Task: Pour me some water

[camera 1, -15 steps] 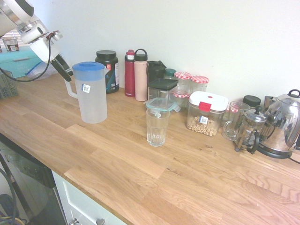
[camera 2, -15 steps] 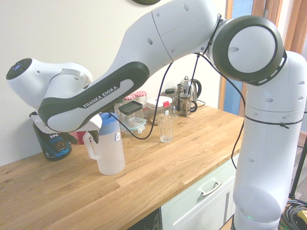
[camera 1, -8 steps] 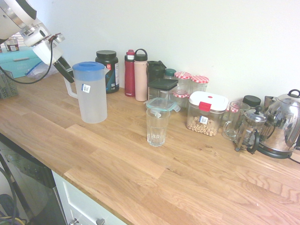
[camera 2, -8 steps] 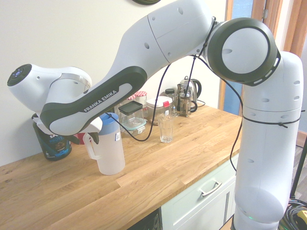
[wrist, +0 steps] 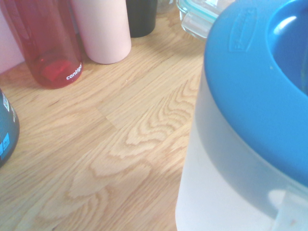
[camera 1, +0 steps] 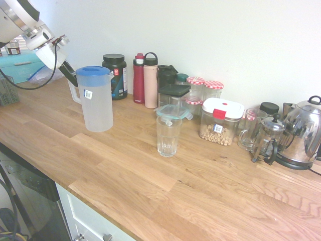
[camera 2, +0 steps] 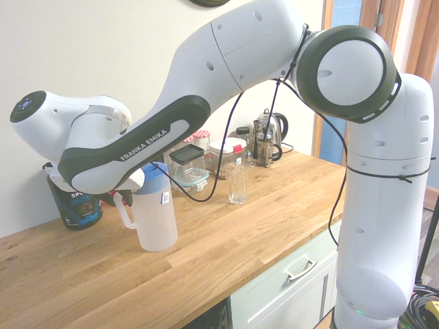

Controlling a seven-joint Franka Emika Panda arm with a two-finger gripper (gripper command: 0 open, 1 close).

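Water: could not be made out through the frosted wall of the pitcher point(camera 1: 98, 108), so its place was not confirmed.
Pitcher: was stood upright on the wooden counter point(camera 1: 135, 186), topped with a blue lid point(camera 1: 94, 71).
Claw point(camera 1: 73, 80): was placed at the pitcher's handle point(camera 1: 75, 94); whether it was spread or pinching could not be told.
Glass point(camera 1: 168, 136): was set near the pitcher, opposite its handle.
Black tub point(camera 1: 116, 76): was kept behind the pitcher, nearer the wall.
Kettle point(camera 1: 302, 131): was placed well apart from the pitcher.
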